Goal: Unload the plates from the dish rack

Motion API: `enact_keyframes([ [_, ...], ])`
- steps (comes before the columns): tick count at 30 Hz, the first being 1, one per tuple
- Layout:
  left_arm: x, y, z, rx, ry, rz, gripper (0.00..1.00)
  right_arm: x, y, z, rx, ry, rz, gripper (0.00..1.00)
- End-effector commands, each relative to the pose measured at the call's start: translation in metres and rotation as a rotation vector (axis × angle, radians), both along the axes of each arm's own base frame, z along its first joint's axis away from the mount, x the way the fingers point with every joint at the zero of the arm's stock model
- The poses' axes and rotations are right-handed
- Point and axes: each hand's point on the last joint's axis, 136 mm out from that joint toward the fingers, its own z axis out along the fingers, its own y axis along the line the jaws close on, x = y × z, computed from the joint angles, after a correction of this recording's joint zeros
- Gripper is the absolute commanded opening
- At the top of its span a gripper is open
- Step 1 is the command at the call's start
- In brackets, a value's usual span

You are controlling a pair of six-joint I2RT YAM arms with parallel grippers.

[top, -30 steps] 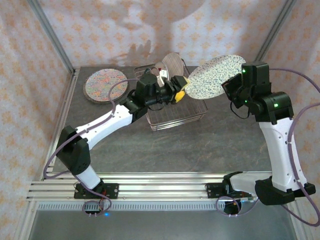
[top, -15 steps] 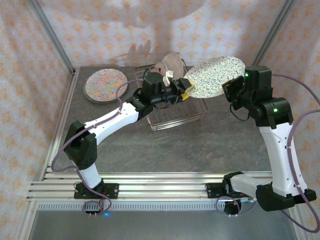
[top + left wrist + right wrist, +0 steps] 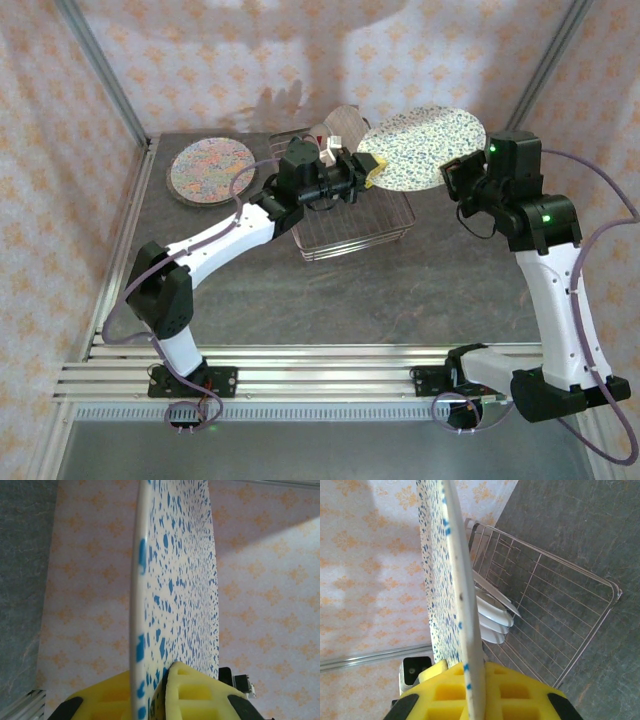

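Note:
A white plate with blue speckles (image 3: 425, 145) hangs in the air above the dish rack (image 3: 392, 226), held at both sides. My left gripper (image 3: 368, 170) is shut on its left rim, and my right gripper (image 3: 455, 182) is shut on its right rim. In the left wrist view the plate (image 3: 185, 580) stands edge-on between the yellow pads of the left gripper (image 3: 155, 690). The right wrist view shows the plate's rim (image 3: 457, 580) in the right gripper (image 3: 472, 690). Several white plates (image 3: 492, 617) still stand in the rack (image 3: 555, 610). A multicolour squiggle plate (image 3: 210, 170) lies flat at the back left.
The rack's remaining plates (image 3: 340, 125) lean at its far end, close behind the left wrist. Patterned walls enclose the table on three sides, and a metal rail (image 3: 300, 375) runs along the near edge. Bare table (image 3: 400, 290) lies in front of the rack.
The speckled plate has shifted up and to the left. My left gripper has risen with the plate's left rim, and the right wrist has followed slightly.

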Motion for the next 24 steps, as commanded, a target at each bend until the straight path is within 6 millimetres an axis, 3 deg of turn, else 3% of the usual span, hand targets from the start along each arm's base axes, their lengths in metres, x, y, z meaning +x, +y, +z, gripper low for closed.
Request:
enact_keyframes([
  [1, -0.008, 0.004, 0.013, 0.01, -0.091, -0.018, 0.0, 0.005, 0.002, 0.025, -0.017, -0.11, 0.028, 0.0],
  [3, -0.008, 0.008, 0.018, -0.004, -0.103, -0.006, 0.0, 0.005, 0.001, 0.025, -0.053, -0.111, 0.038, 0.01],
  [9, -0.004, 0.028, 0.039, -0.059, -0.146, 0.049, 0.0, 0.004, 0.003, 0.028, -0.134, -0.142, 0.103, 0.41],
  [13, -0.003, 0.042, 0.053, -0.075, -0.174, 0.077, 0.0, 0.006, 0.008, 0.028, -0.176, -0.148, 0.156, 0.56],
  [19, -0.001, 0.063, 0.061, -0.068, -0.186, 0.109, 0.0, 0.008, 0.022, 0.05, -0.246, -0.268, 0.282, 0.63],
  [24, 0.003, 0.085, 0.065, -0.068, -0.192, 0.154, 0.0, 0.017, 0.028, 0.05, -0.361, -0.309, 0.368, 0.64],
])
